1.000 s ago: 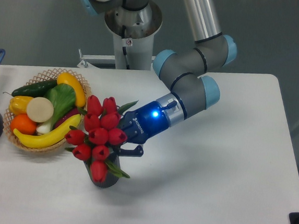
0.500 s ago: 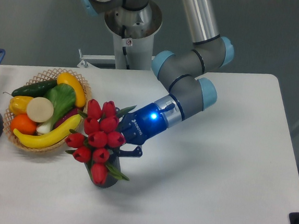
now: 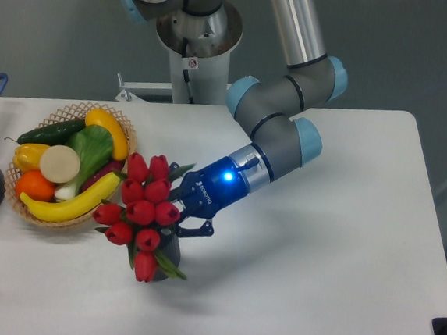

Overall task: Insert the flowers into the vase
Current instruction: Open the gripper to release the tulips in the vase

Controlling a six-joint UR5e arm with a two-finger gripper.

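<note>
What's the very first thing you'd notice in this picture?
The big bunch of red flowers near the front middle of the white table, held by the robot's gripper with its glowing blue light, right over a dark vase that is mostly hidden. Next, the basket of colourful fruit and vegetables at the left.

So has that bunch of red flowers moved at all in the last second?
Yes. The flowers have shifted slightly left and down, closer to the basket, carried by the hand.
</note>
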